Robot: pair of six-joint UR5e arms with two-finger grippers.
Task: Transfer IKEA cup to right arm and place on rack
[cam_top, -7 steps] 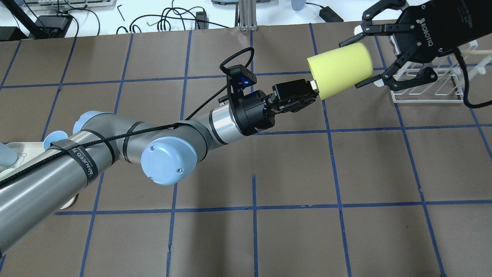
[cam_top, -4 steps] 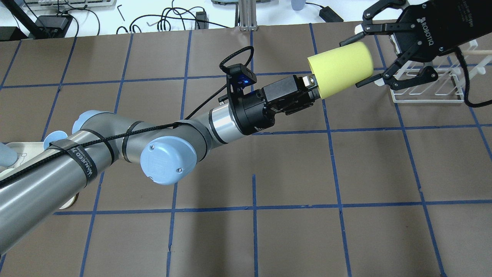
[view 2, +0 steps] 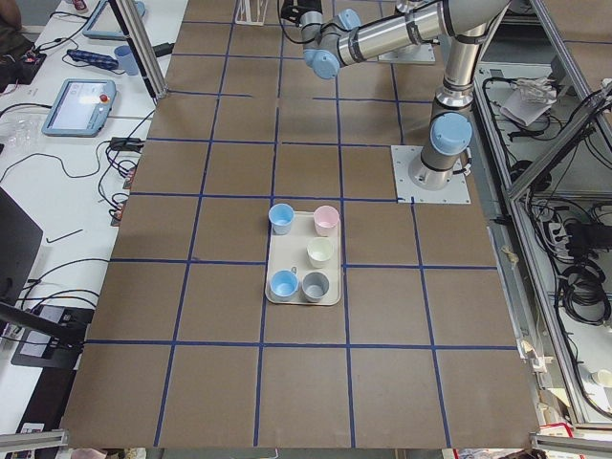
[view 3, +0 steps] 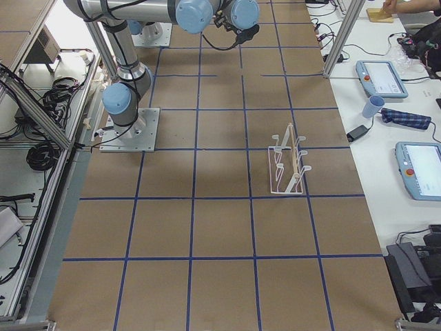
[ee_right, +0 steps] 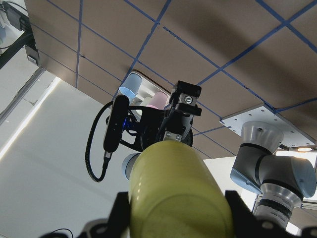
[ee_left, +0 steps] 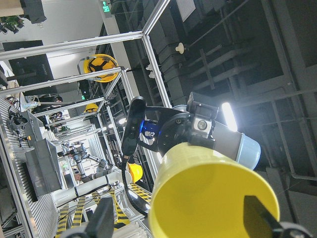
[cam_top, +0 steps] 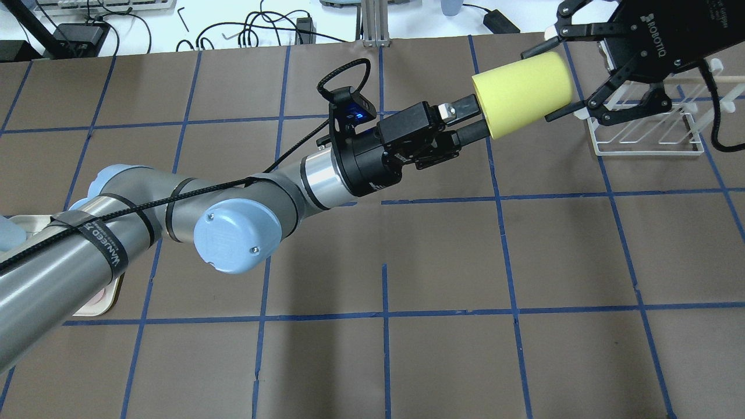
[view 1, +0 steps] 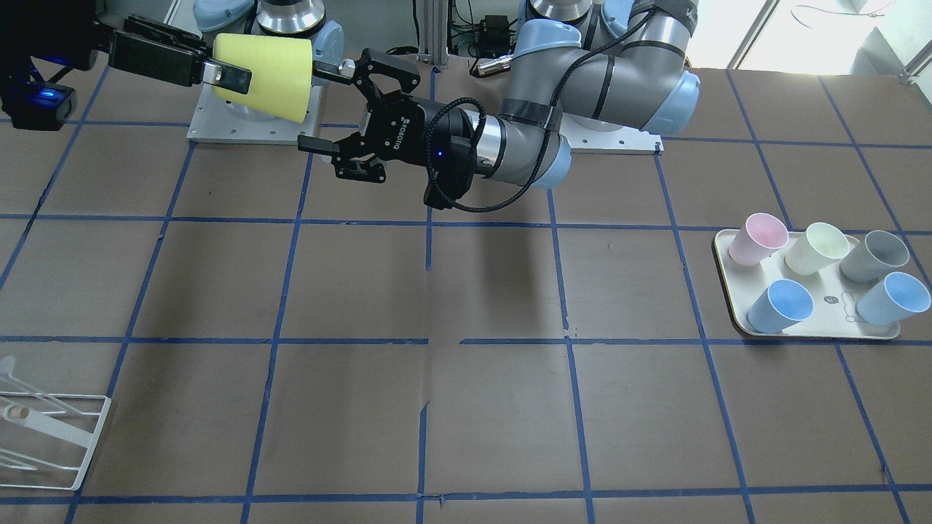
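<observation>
The bright yellow IKEA cup (cam_top: 524, 93) lies on its side in mid-air, high over the table's far right. My right gripper (cam_top: 536, 87) is shut on its closed end, one finger on each side (ee_right: 176, 213). In the front-facing view the cup (view 1: 266, 73) is at the top left. My left gripper (view 1: 307, 104), on the arm with the looped cable, is open at the cup's mouth: one fingertip at the mouth, the other outside it, neither gripping. The left wrist view shows the cup (ee_left: 213, 198) between its spread fingers. The white wire rack (cam_top: 646, 131) stands on the table under the right gripper.
A cream tray (view 1: 815, 331) with several pastel cups sits at the robot's left end of the table. The rack also shows in the front-facing view (view 1: 44, 429) at the lower left. Brown table with a blue tape grid; cables and tablets lie beyond the far edge.
My left gripper's jaws have opened off the cup's rim and the left arm has shifted slightly left. The right gripper and the cup have moved a little up and to the right.
</observation>
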